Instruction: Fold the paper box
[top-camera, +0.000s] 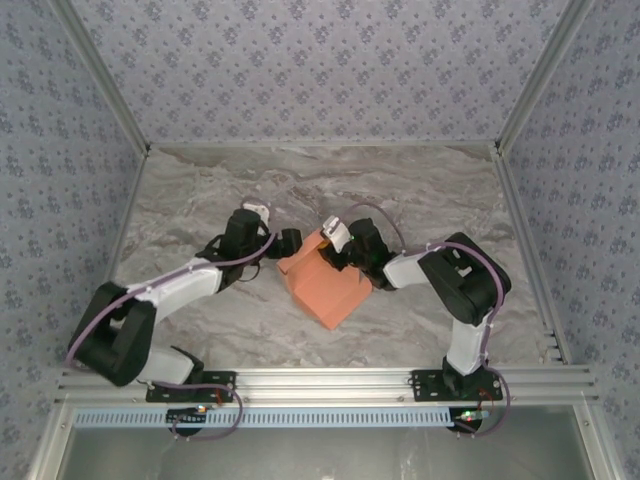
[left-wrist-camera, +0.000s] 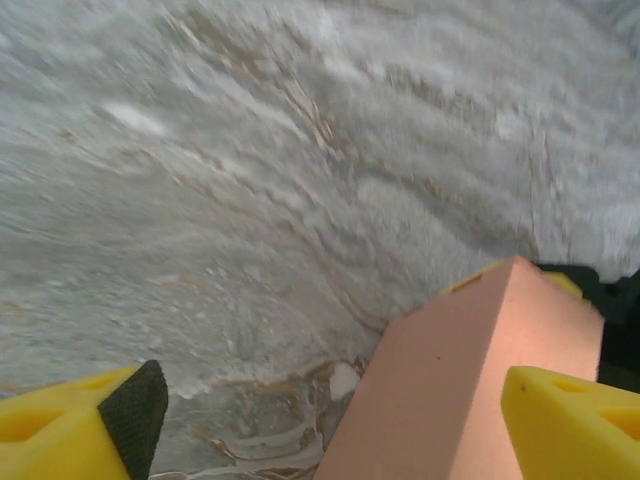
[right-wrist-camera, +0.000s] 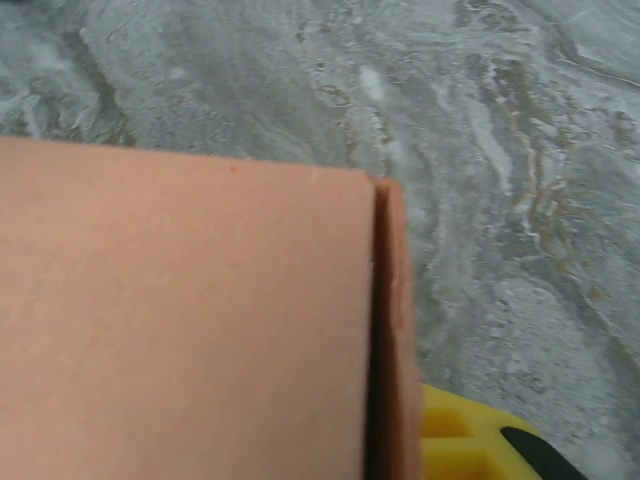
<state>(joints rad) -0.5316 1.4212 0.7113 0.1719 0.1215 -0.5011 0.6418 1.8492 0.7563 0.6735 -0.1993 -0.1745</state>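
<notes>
From above, the paper box (top-camera: 326, 287) sat on the marbled desk (top-camera: 200, 200), just toward 6 o'clock from the desk's middle, partly raised rather than flat. My left gripper (top-camera: 290, 240) was at the box's 11 o'clock, close against its upper left edge. My right gripper (top-camera: 334, 243) was at the box's 12 o'clock, over its top corner, and at that size I could not make out how its fingers stood.

Through my left wrist camera, the box (left-wrist-camera: 470, 390) rose as a salmon-orange wedge from 5 o'clock toward 3 o'clock. My left gripper (left-wrist-camera: 330, 405) was spread wide. One yellow finger (left-wrist-camera: 70, 435) lay at 7 o'clock, well apart from the cardboard, and the other was at 4 o'clock, in front of the box's face.

Through my right wrist camera, a broad panel of the box (right-wrist-camera: 180, 320) covered everything from 6 round to 10 o'clock, with a thin flap seen edge-on beside it. One yellow finger (right-wrist-camera: 455, 435) of my right gripper peeked out at 5 o'clock, just beside that flap. The panel hid its partner, so I could not tell whether that gripper was pinching the cardboard or standing apart.
</notes>
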